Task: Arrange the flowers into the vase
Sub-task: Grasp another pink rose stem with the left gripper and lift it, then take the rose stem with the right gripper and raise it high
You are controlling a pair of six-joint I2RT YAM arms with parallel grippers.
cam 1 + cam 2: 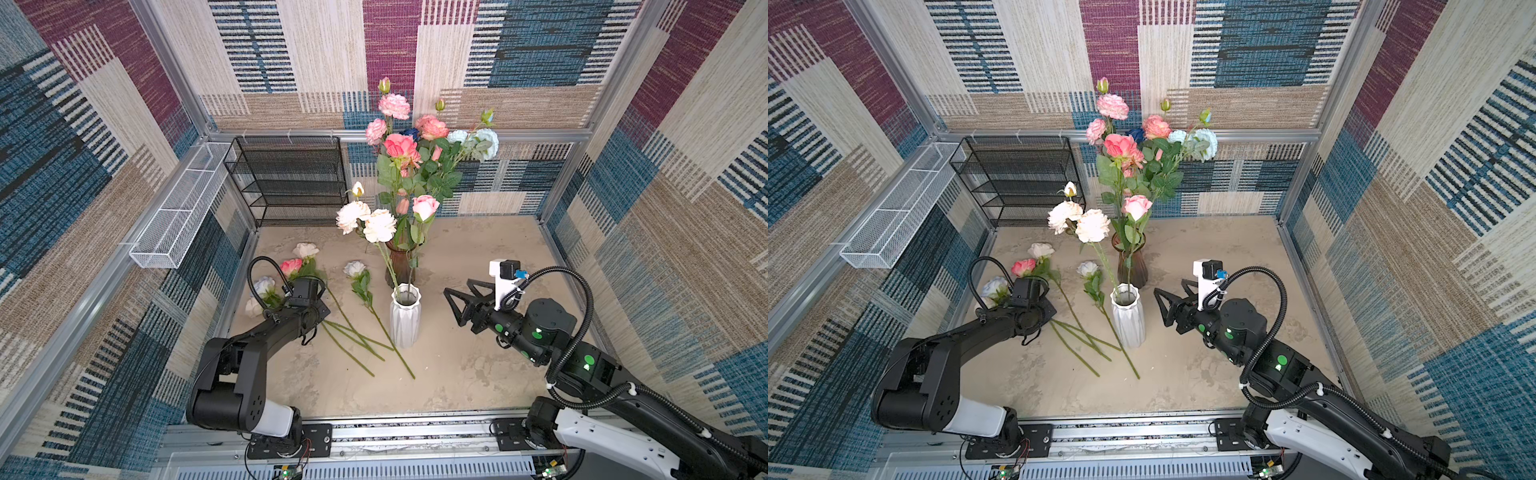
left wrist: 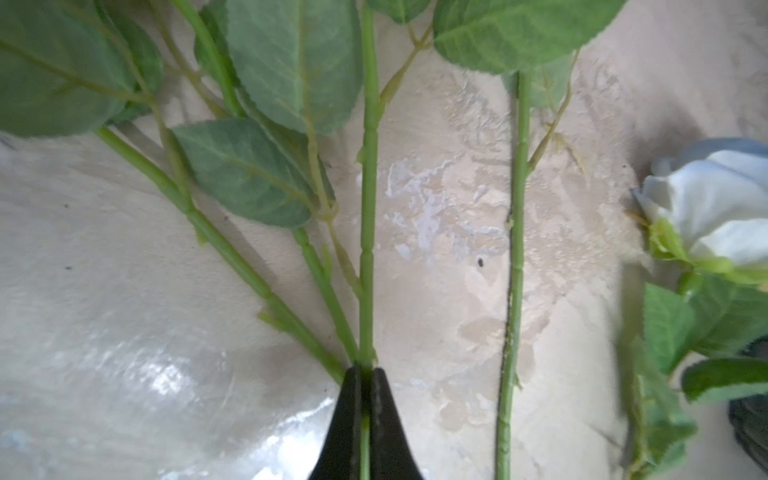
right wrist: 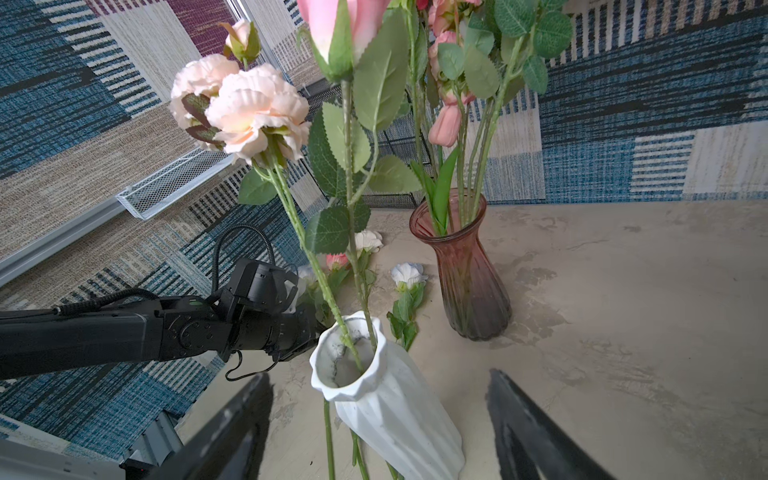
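Observation:
Several flowers lie on the table at the left, among them a white rose (image 1: 305,249), a pink one (image 1: 291,265) and a pale blue one (image 1: 354,269). My left gripper (image 2: 365,374) is shut on one green stem (image 2: 368,208) low over the table. In both top views its fingers are hidden under the wrist (image 1: 305,297). The white ribbed vase (image 1: 405,316) (image 1: 1128,318) (image 3: 386,399) holds a peach rose stem and a pink rose stem. Just right of it my right gripper (image 1: 451,297) (image 3: 379,374) stands open and empty.
Behind the white vase a brown glass vase (image 1: 399,266) (image 3: 465,270) holds several flowers. At the back left stands a black mesh rack (image 1: 286,178). A white mesh basket (image 1: 178,208) hangs on the left wall. Patterned walls enclose the table.

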